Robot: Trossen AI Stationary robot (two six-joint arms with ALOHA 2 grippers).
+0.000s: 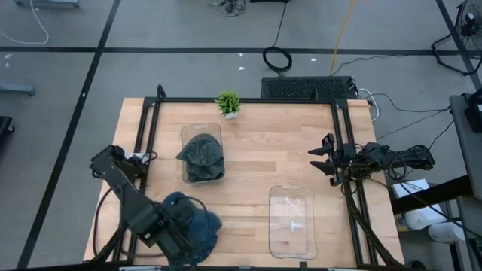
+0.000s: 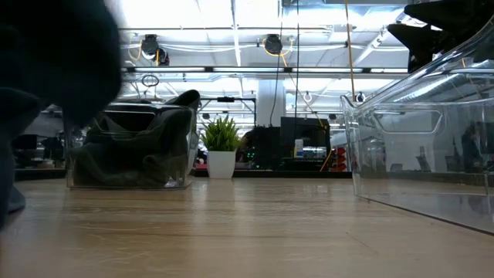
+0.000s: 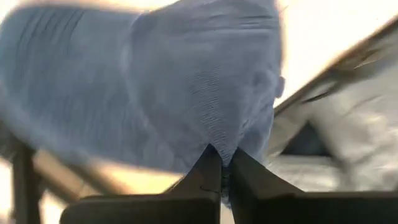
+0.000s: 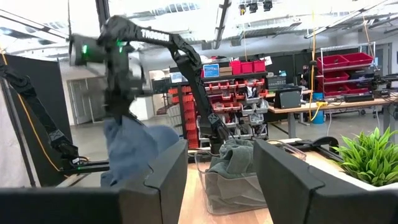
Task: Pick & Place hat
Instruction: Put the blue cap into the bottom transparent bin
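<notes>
Near the front-left corner of the table [image 1: 248, 158], the left gripper [image 3: 222, 163] has its fingers pressed together on a fold of the blue knit hat [image 1: 197, 226], which hangs from the pinch just above the wood; in the right wrist view the hat [image 4: 134, 149] dangles off the left arm, clear of the surface. Right gripper [image 4: 219, 163] waits at the table's right edge w/ fingers spread, nothing btwn them. A clear bin [image 1: 202, 175] at centre-left already holds a dark grey-green hat [image 1: 202, 154]; an empty clear bin [image 1: 292, 222] sits front-right, well apart from the hat in hand. A small potted plant [image 1: 228, 104] stands at the back edge. My read: this is the carry step, w/ the empty bin the likely drop spot, tho the task line doesn't say which. To do it well: keep the pinch firm, since only a small fold is caught and knit can slip; lift enough that the hanging fabric clears the bin's rim, else it'll snag or drag the light bin. Move smoothly, no swing. Centre over the bin, lower till most of the fabric is inside the walls, then release. Watch the brim end, which could drape over the rim.
</notes>
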